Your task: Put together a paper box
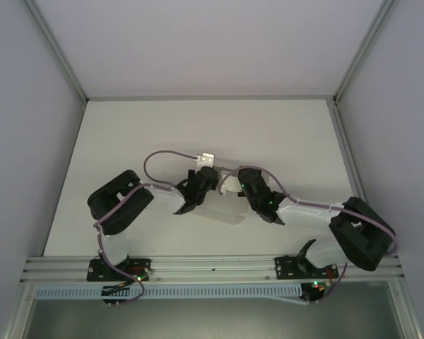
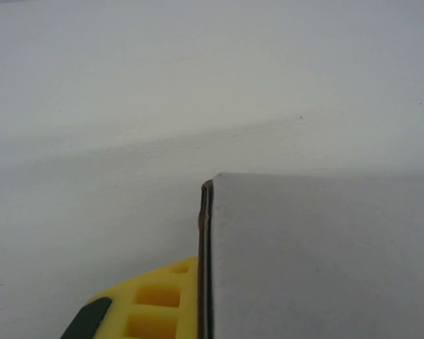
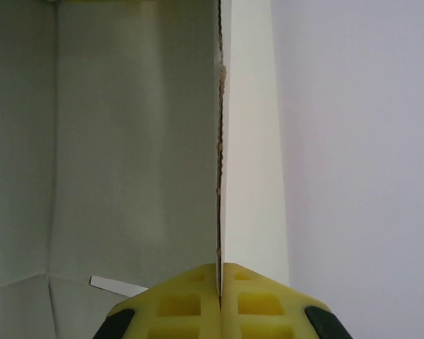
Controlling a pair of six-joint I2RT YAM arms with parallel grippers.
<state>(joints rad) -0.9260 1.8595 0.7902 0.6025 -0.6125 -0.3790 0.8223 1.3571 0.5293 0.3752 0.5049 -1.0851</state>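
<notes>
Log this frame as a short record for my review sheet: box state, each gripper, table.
paper box: folded walls seen from inside, between both arms mid-table
right gripper: jaws shut on a wall's edge
left gripper: one yellow finger against a box panel; the other hidden, grip unclear
table: white

Open room over far table [image 1: 198,127] — paper box [image 1: 230,186] mid-table, walls [image 1: 21,106] on three sides

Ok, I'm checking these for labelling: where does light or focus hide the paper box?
Top external: the white paper box blends into the white table. Left wrist: its near panel is grey and featureless. Right wrist: inside shaded, outer strip bright, edge sharp.
</notes>
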